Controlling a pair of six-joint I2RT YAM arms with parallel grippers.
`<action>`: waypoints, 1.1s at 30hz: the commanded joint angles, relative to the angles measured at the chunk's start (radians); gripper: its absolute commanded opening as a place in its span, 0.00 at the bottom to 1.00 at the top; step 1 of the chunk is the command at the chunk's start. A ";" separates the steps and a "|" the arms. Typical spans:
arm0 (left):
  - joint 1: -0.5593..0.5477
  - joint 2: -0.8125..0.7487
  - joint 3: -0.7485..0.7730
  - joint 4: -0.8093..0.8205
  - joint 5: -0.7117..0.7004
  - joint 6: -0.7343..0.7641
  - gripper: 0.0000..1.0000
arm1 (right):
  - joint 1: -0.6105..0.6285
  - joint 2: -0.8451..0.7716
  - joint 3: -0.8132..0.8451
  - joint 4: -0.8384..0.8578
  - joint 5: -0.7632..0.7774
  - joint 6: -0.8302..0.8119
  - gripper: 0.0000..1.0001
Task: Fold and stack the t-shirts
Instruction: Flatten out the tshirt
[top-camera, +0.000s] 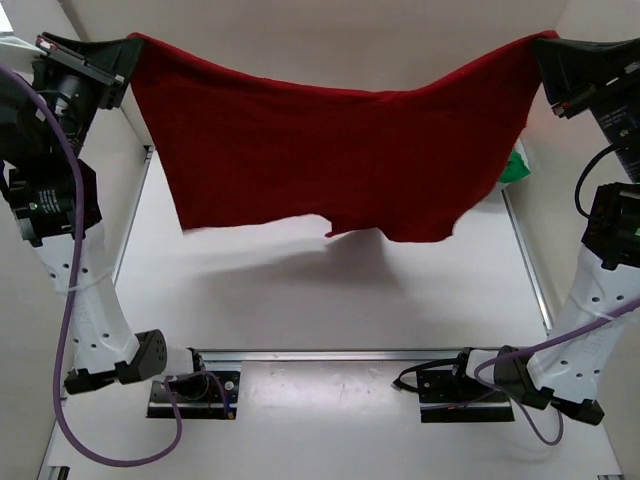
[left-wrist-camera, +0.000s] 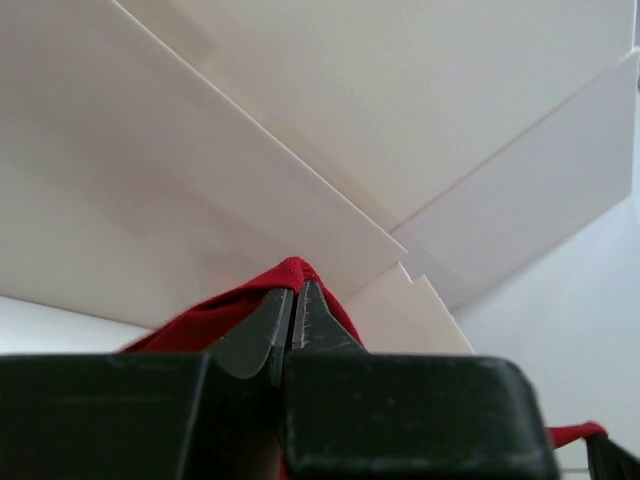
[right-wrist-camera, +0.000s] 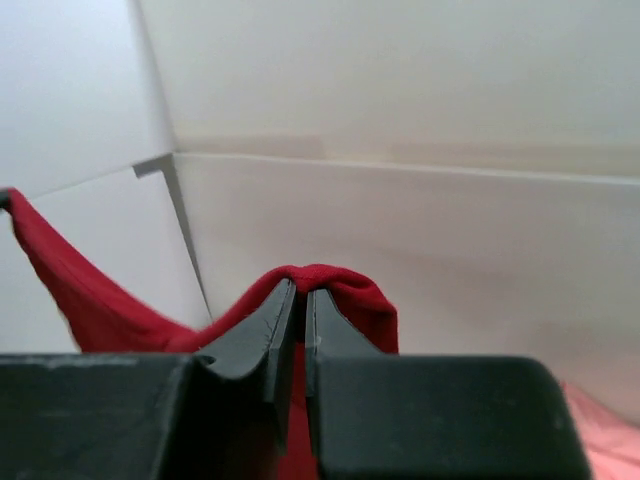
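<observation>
Holding dark red t-shirt (top-camera: 330, 160) up by two corners, top view: one corner pinched in left fingers (top-camera: 125, 52) at upper left, other in right fingers (top-camera: 547, 48) at upper right. Stretched between them, sagging in the middle, hanging well above desk (top-camera: 330, 300), lower hem uneven. Fingertips mostly covered by cloth. Green t-shirt (top-camera: 515, 168) just a sliver past the red one's right edge, rest hidden.

Left wrist view: left fingers (left-wrist-camera: 272, 318) nearly closed, clamping a fold of dark red t-shirt (left-wrist-camera: 215, 320); cloth humped over the tips and trailing down left. Small red scrap at lower right, cut off by frame.

Right wrist view: right fingers (right-wrist-camera: 278, 320) nearly closed on a fold of dark red t-shirt (right-wrist-camera: 90, 290); cloth running off to far left edge. Salmon pink t-shirt (right-wrist-camera: 600, 440) blurred in bottom right corner, mostly cut off.
</observation>
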 joint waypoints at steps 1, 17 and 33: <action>-0.016 0.005 -0.101 0.004 0.015 -0.010 0.01 | -0.025 0.032 -0.023 0.214 -0.096 0.163 0.00; -0.058 0.282 -0.358 -0.075 -0.046 0.155 0.00 | 0.480 0.500 -0.053 -0.169 0.277 -0.337 0.00; -0.052 0.099 -0.108 -0.036 -0.106 0.366 0.00 | 0.500 0.261 -0.060 -0.027 0.479 -0.564 0.01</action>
